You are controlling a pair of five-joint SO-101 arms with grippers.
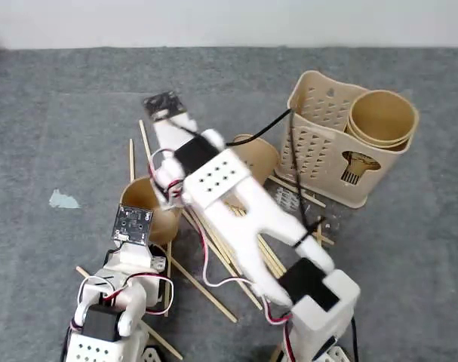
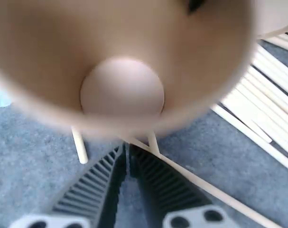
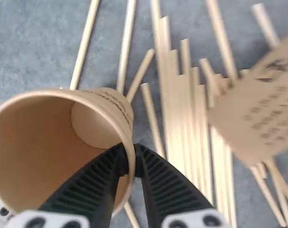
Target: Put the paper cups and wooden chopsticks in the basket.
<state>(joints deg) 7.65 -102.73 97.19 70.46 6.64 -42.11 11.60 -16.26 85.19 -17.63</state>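
My right claw (image 3: 128, 151) is pinched on just the rim of a paper cup (image 3: 49, 142) over the loose chopsticks (image 3: 181, 95) mid-table, so I fear it pivots, slips or crumples before reaching the basket (image 1: 315, 143) toward the far-right corner.

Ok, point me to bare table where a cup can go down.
Bare table: the far-left stretch beyond the chopsticks, and the near-right corner in front of the basket. Crowded: the middle, with chopsticks and paper cups under the right arm.

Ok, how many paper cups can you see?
4: two nested cups in the basket, one lying beside it, one in the right hand. More may hide in the stack.
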